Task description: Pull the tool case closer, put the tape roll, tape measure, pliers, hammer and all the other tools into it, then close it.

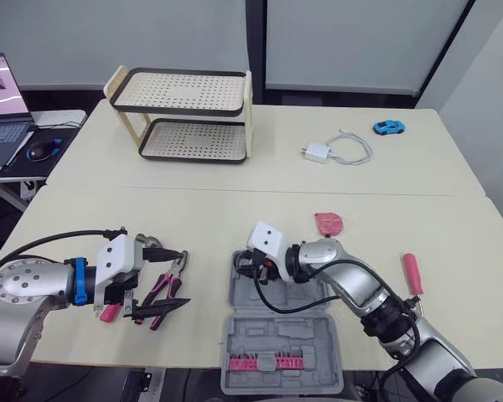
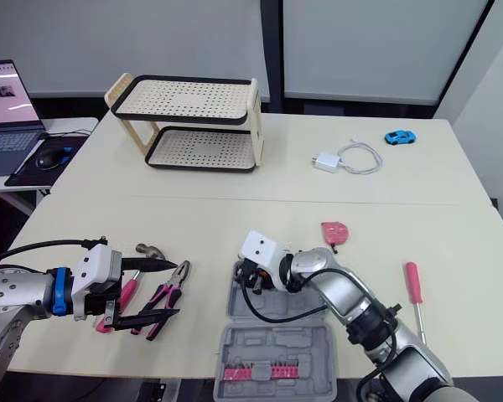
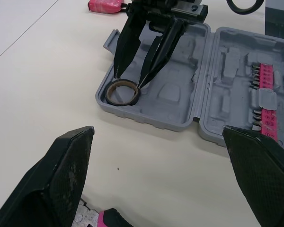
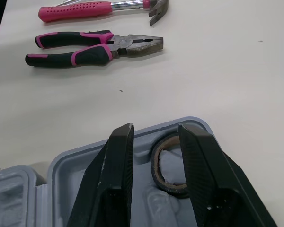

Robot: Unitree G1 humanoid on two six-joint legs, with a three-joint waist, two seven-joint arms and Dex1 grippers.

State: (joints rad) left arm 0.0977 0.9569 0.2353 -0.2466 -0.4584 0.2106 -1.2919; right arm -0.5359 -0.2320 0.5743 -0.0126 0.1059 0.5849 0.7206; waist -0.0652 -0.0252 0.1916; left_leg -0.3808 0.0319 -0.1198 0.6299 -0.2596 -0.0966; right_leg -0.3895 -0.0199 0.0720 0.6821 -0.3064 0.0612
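The tape roll (image 3: 123, 102) is lying flat in the far-left corner pocket of the open tool case (image 3: 180, 101), near the middle of the desk (image 1: 235, 218). The right tool (image 3: 129, 82) is right over it, fingers apart, tips just at the rim, not squeezing. From the head views the wrist blocks that corner, but the left wrist view shows it plainly. The left tool (image 1: 184, 277) is spread wide over the pliers (image 4: 94, 47), with the hammer (image 4: 94, 8) just beside them.

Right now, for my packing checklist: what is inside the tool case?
The tape roll lies in a corner pocket, below the right gripper's open fingers; pink bits line the other half. The gripper covers part of the tool case.
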